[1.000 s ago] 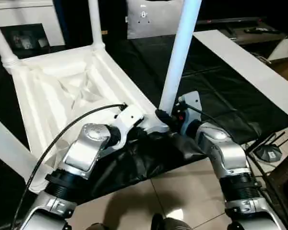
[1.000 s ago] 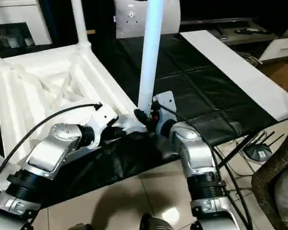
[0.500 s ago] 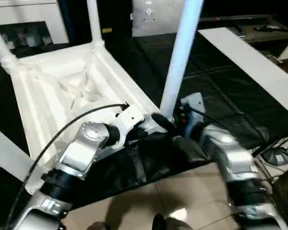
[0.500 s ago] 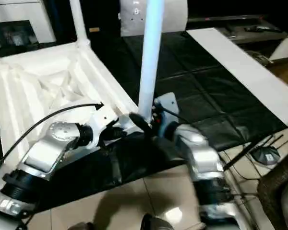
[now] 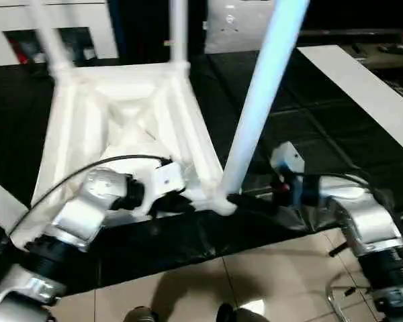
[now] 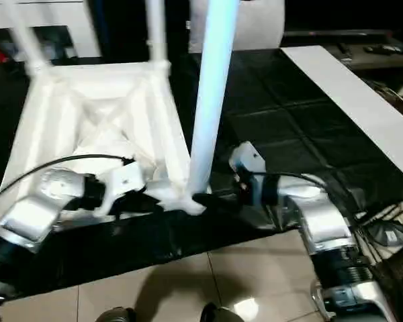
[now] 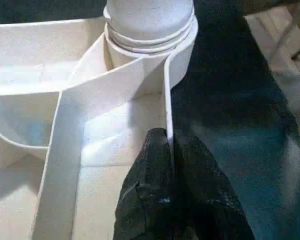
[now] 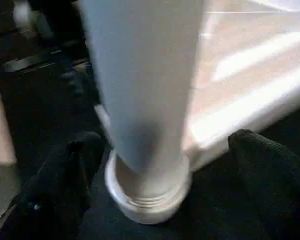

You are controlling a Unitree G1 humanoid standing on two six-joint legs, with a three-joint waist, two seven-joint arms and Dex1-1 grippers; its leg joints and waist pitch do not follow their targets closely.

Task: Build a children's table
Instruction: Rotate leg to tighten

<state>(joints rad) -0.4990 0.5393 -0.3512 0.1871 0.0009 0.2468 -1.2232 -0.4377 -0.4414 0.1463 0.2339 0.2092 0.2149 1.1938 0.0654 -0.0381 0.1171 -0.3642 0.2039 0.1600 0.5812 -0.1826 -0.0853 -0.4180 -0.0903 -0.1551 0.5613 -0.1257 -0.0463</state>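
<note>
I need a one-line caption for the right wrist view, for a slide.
Open right gripper, its fingers apart on either side of a white table leg seated in its corner socket.

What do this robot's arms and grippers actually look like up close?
Both forearms are rounded silver metal shells ending in black ribbed cuffs near the elbow. A white bracket sits at each wrist, and a thin black cable loops over the left arm. The right arm shows a small red spot by its wrist. The left gripper and right gripper each have two chunky matte-black fingers.
</note>
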